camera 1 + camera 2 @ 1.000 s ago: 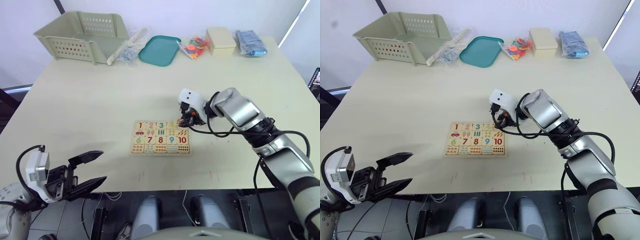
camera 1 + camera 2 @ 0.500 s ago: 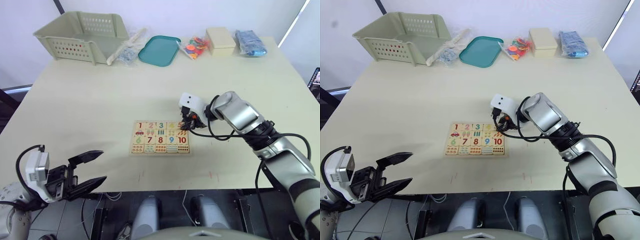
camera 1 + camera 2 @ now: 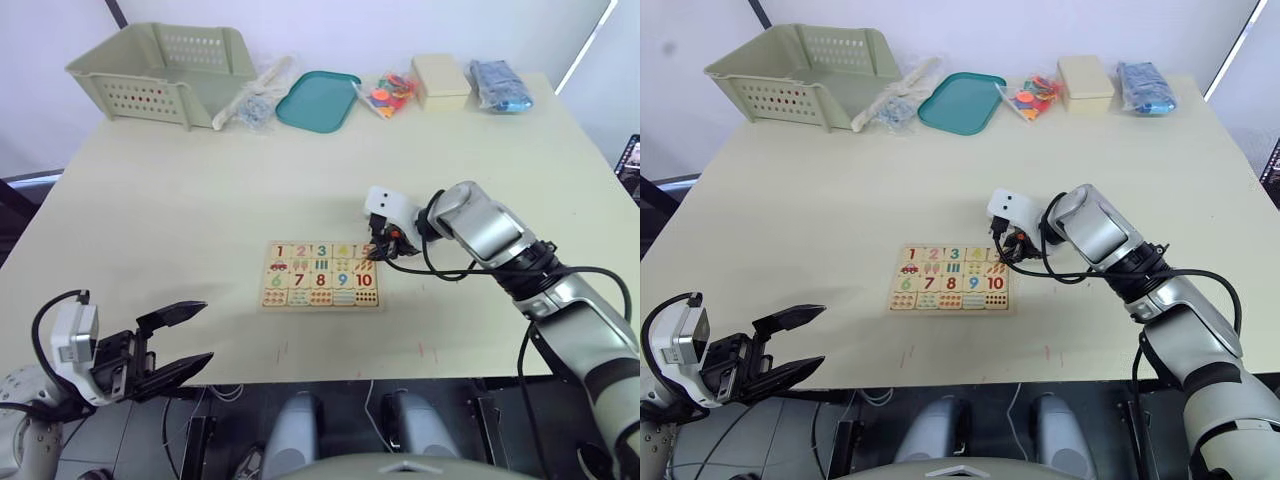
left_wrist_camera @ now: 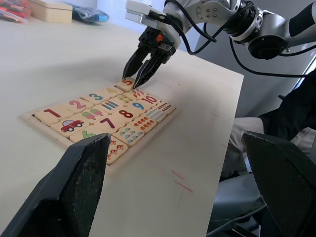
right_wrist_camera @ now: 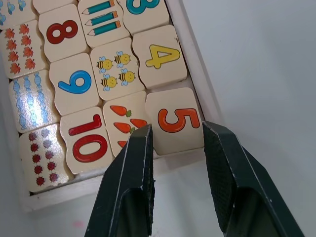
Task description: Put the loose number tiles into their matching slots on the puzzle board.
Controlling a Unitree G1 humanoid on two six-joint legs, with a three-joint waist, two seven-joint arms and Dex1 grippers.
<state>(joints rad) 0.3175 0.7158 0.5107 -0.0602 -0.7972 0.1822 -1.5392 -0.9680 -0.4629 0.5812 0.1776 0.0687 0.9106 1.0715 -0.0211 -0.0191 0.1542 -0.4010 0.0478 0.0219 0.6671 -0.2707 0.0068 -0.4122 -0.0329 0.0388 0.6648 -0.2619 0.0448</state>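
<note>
The puzzle board [image 3: 320, 305] lies flat near the middle of the table. Its top row of slots holds tiles 1 [image 3: 280, 251], 2, 3 and 4 [image 5: 159, 56]. Tile 5 [image 5: 177, 121] is held at the end slot at the board's right corner. My right gripper [image 5: 177, 143] hovers just over that corner, with its fingertips [image 4: 134, 81] closed on tile 5. My left gripper [image 3: 178, 340] hangs open above the table's front left edge, holding nothing.
Along the far edge stand a green basket [image 3: 165, 65], a clear bag of small items [image 3: 255, 100], a teal tray [image 3: 320, 98], a bag of colourful pieces [image 3: 390, 92], a beige box [image 3: 441, 80] and a blue packet [image 3: 500, 85].
My right gripper has shifted slightly to the right over the board's right corner. The left arm has stayed still.
</note>
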